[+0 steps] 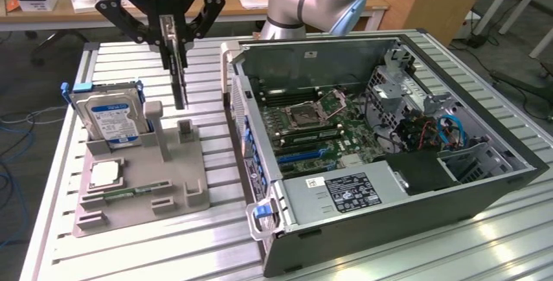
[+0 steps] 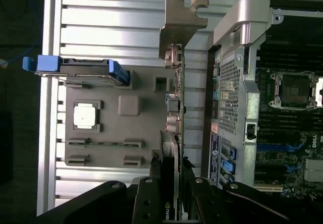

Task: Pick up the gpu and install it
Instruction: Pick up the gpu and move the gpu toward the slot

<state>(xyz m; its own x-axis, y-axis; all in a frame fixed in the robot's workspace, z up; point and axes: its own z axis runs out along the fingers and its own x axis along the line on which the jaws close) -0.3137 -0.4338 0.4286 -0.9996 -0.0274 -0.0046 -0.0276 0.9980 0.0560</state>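
gpu (image 1: 179, 67) edge-on, its faces hidden, computer case (image 2: 237, 82) cut off at the edge

black gripper (image 1: 175, 38), dark gpu (image 1: 179, 77), silver hard drive (image 1: 102, 101) with blue label (image 1: 114, 120), grey fixture (image 1: 138, 197), green motherboard (image 1: 333, 132), ribbed silver table (image 1: 129, 255).

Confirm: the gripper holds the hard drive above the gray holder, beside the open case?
No. The gripper holds the gpu above the holder; the hard drive stands in the holder, as the exterior view shows.
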